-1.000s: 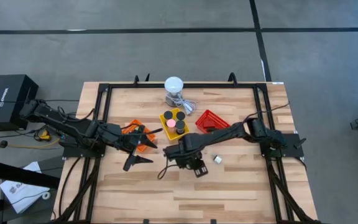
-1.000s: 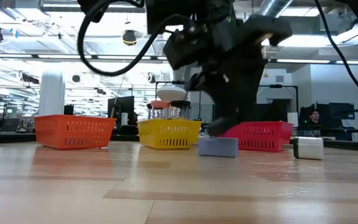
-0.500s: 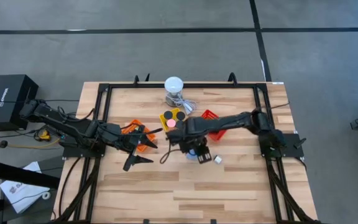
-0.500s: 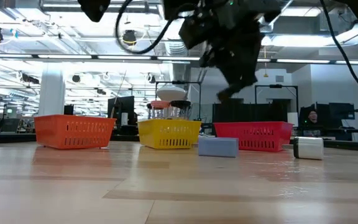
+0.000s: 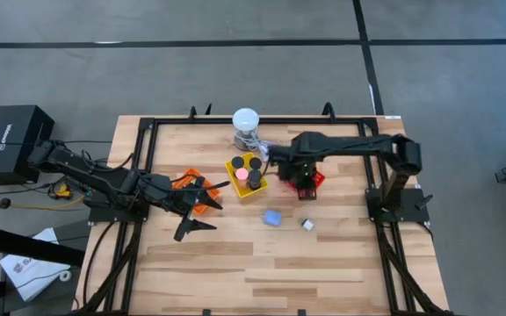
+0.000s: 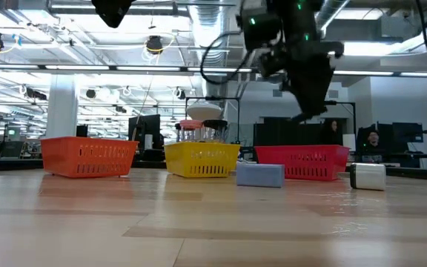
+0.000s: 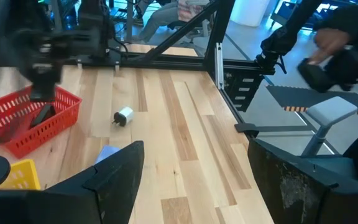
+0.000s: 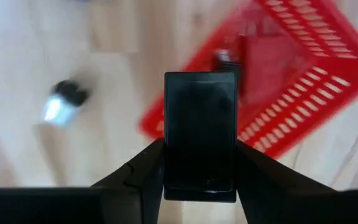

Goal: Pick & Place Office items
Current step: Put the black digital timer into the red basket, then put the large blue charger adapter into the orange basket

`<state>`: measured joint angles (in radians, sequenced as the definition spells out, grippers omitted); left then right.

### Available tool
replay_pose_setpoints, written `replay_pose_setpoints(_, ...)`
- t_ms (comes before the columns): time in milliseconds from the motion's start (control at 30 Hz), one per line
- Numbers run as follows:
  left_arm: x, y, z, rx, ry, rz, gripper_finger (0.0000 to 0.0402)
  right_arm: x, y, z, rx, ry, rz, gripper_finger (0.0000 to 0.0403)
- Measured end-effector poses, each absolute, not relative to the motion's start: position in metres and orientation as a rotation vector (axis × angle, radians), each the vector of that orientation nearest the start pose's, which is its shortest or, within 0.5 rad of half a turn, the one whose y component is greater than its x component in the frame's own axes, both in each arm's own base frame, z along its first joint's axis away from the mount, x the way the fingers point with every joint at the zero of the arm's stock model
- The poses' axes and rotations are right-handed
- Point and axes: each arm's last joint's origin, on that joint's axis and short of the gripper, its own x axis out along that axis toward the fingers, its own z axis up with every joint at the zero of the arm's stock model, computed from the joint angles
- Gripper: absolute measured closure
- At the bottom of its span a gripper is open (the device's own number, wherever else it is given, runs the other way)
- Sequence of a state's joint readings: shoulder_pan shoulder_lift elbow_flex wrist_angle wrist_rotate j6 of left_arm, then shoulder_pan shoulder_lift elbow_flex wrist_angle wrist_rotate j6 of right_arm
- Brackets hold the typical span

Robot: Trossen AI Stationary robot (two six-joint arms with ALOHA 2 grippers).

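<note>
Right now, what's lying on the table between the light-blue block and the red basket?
Only bare wood. In the high view the light-blue block and the red basket are apart, and the small silver piece lies off to one side.

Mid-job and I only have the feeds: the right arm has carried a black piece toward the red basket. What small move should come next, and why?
Probably lower it a little, then release. The right gripper clamps a black block between its fingers and hangs above the red basket, whose mesh shows just beyond the block in the right wrist view. Dropping from that height might bounce it out. The left gripper waits open by the orange basket.
</note>
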<state>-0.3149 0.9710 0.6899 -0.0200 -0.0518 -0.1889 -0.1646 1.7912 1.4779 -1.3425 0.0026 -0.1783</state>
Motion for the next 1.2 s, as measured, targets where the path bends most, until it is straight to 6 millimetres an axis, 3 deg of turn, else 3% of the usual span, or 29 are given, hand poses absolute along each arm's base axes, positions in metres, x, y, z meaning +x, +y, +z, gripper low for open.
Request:
replay_pose_setpoints(200, 0.205, -0.065, 0.283, -0.131, 0.319, -0.232, 0.012, 0.304, -0.088, 0.226, 0.063, 1.561, -0.079, 0.0254)
replay_pose_setpoints(367, 0.205, -0.065, 0.282, -0.132, 0.32, -0.232, 0.012, 0.301, -0.106, 0.21, 0.1, 1.517, -0.125, 0.0242)
replay_pose_setpoints(1200, 0.205, -0.065, 0.282, -0.132, 0.32, -0.232, 0.012, 0.305, -0.111, 0.208, 0.109, 1.455, -0.145, 0.0202)
